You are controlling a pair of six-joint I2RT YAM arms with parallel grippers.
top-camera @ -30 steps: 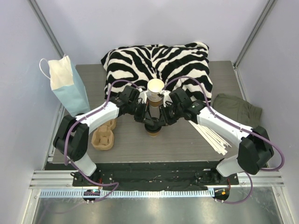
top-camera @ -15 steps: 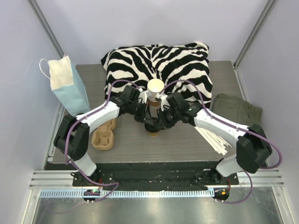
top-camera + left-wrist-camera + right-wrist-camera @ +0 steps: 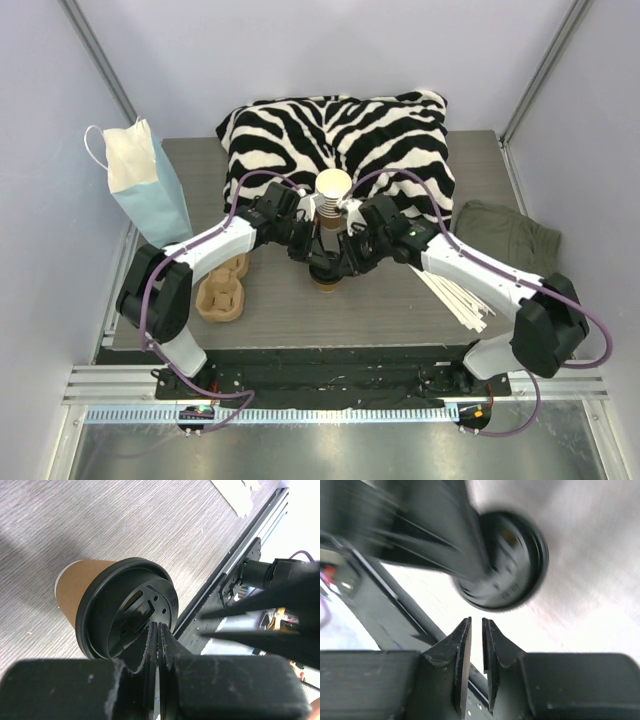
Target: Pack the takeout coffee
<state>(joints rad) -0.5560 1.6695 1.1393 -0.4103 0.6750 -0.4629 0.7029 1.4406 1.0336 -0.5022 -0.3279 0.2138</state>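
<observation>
The takeout coffee (image 3: pixel 327 282), a tan paper cup with a black lid (image 3: pixel 127 610), stands upright on the grey table between both arms. My left gripper (image 3: pixel 317 262) is over it, shut. In the left wrist view its fingertips (image 3: pixel 152 630) meet on the lid's near rim with nothing between them. My right gripper (image 3: pixel 343 266) hangs close on the cup's right. In the right wrist view, which is blurred, the lid (image 3: pixel 510 562) lies just beyond the right gripper (image 3: pixel 476 621). Its jaws stand a narrow gap apart and hold nothing.
A stack of lidless paper cups (image 3: pixel 333 195) stands just behind the grippers, before a zebra-print cloth (image 3: pixel 380 130). A blue paper bag (image 3: pixel 145 185) stands at the left and a pulp cup carrier (image 3: pixel 222 290) lies near it. White sticks (image 3: pixel 455 295) and a green cloth (image 3: pixel 505 235) lie right.
The right arm has swung a little toward the cup, and its jaws have parted slightly. The left gripper stays shut on top of the lid.
</observation>
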